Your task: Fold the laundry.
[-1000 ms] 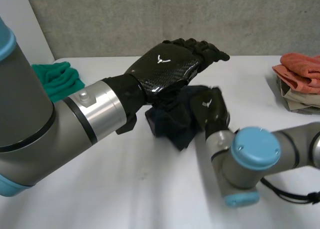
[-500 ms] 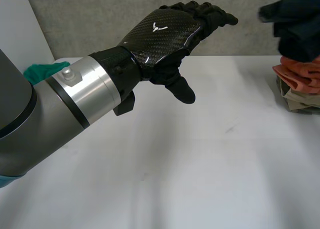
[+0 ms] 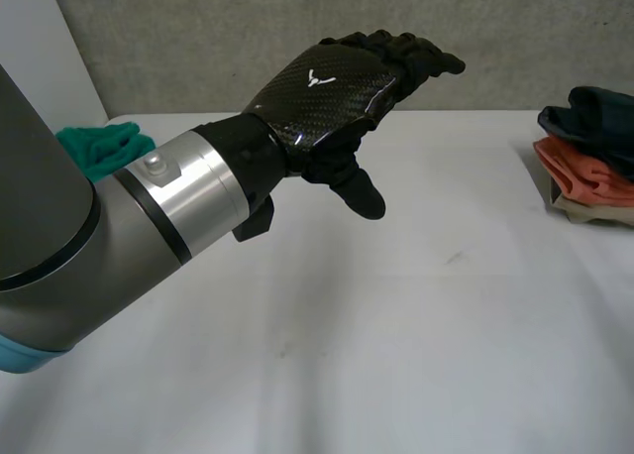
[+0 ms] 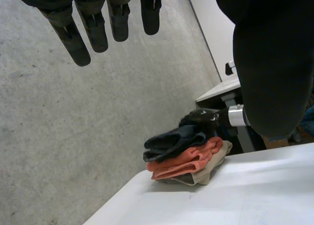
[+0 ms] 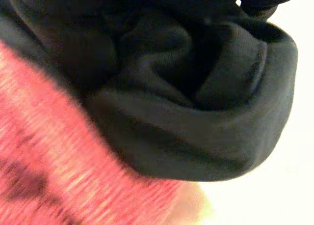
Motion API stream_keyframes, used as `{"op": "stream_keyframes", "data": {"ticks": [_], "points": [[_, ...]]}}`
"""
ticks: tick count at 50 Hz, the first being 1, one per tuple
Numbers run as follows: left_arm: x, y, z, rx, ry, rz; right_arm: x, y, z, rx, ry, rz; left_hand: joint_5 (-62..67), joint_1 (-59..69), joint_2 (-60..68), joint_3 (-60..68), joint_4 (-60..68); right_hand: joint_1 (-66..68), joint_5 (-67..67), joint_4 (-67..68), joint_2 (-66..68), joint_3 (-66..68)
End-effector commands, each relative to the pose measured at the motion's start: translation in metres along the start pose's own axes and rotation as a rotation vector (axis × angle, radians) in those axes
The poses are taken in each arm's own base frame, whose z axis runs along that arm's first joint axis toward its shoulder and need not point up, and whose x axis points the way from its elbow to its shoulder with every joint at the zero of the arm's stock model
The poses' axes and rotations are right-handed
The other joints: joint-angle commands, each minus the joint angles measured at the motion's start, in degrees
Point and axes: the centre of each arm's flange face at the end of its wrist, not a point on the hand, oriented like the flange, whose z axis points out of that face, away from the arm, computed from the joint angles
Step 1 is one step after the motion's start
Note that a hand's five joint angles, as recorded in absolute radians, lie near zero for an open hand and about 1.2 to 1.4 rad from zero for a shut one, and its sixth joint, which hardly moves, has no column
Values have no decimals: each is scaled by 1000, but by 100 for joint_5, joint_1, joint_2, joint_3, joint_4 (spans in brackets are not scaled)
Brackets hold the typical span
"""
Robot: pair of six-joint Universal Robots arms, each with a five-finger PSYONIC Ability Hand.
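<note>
My left hand (image 3: 332, 87) hovers open above the middle of the white table (image 3: 396, 335), holding nothing; its straight fingers (image 4: 78, 38) and thumb (image 4: 270, 77) show in the left wrist view. At the table's right edge a folded dark cloth (image 3: 592, 112) lies on top of an orange cloth (image 3: 584, 169) and a beige one (image 3: 586, 208). The left wrist view shows the same stack, dark cloth (image 4: 174, 139) uppermost, with my right hand (image 4: 202, 118) at its far side. Under the right palm the dark cloth (image 5: 196, 112) rests on the orange cloth (image 5: 44, 151).
A bunched green cloth (image 3: 107, 149) lies at the table's far left. A grey wall stands behind the table. Another table with a leg (image 4: 223, 90) is seen beyond the stack.
The right hand has carried the dark cloth from the table's middle to the stack at the right, where it now lies on the orange cloth. My left hand stays raised and open.
</note>
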Motion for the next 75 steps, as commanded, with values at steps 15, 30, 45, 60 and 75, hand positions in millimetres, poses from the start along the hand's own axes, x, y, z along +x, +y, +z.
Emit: {"op": "stream_keyframes", "data": {"ticks": [15,30,45,60,75], "points": [[10,-14,-4,34,19,-12,87,-133,-100,-368,408,-119,-88,105,-2,-37,8,-935,-2307,-1455,-984,-1185],[-50,-101,-1,331,-440,57,9,-274,-69,221,424,-420,46,239,132,97,142,-935,-2307,-1455,-984,-1185],[-273,51,-54,-365,-1032,639,-236,-218,-152,258,-239,-238,-71,122,15,-20,25,-935,-2307,-1455,-984,-1185],[-387,248,-81,-410,-953,771,-273,-144,-185,-173,-358,-141,-88,105,-2,-37,8,-935,-2307,-1455,-984,-1185],[-413,274,-79,-354,-942,833,-271,-135,-190,-206,-344,-140,6735,6928,6821,6786,6831,-935,-2307,-1455,-984,-1185]]}}
